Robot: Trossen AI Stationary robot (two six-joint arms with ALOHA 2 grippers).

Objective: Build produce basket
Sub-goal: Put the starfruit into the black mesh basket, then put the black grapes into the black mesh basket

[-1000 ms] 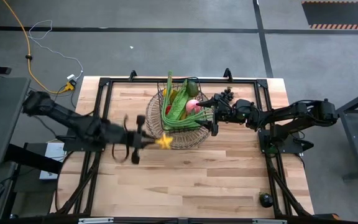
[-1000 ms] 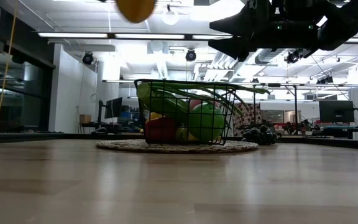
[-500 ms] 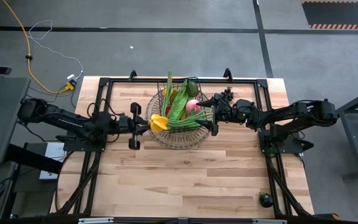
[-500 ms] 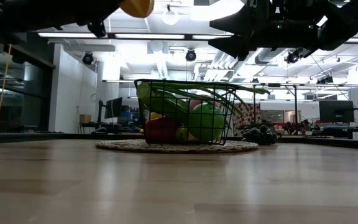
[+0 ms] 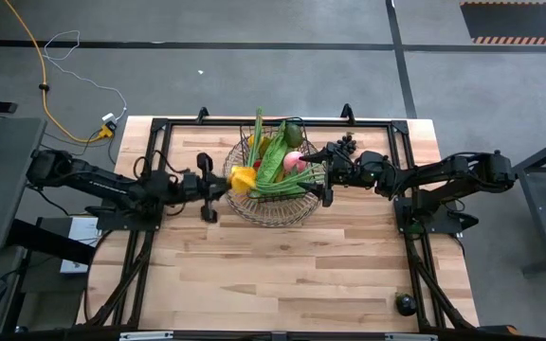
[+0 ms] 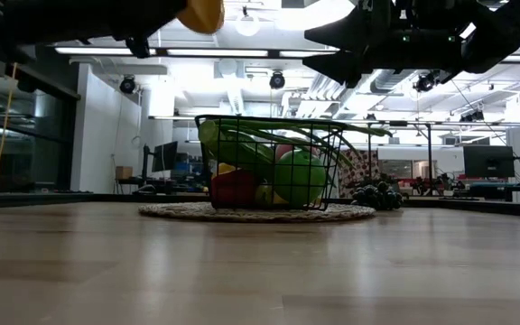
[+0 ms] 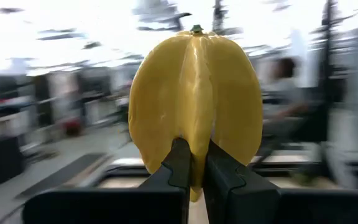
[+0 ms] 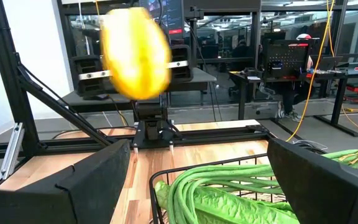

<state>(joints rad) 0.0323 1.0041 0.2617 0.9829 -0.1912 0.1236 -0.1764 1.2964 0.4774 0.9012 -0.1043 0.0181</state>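
The dark wire basket [image 5: 275,185] stands on a round woven mat [image 6: 255,213] at the table's far middle. It holds long green beans [image 8: 229,190], a green fruit [image 6: 298,176], a red one [image 6: 234,187] and a pink one [image 5: 294,160]. My left gripper [image 5: 218,183] is shut on a yellow ribbed star fruit [image 5: 243,177] at the basket's left rim. The fruit shows high up in the low view [image 6: 201,13]. My right gripper [image 5: 322,174] hangs open over the basket's right rim, touching nothing. Dark grapes [image 6: 377,194] lie on the table by the basket's far right. My left gripper pinches one thin ridge [image 7: 195,163] of the star fruit between its two fingers, at the fruit's end nearest the wrist. The fingers come level from the table's left. The fruit sticks out ahead of them, lifted clear, above the basket's left rim.
A small black round object [image 5: 405,304] sits near the table's near right corner. The black frame rails [image 5: 254,121] run along the table's edges. Bare wood [image 5: 282,270] spreads over the near half of the table.
My left gripper has swung toward the far edge, carrying the star fruit from beside the basket's near left side to its left rim, and has stayed shut on it. The right arm has kept still.
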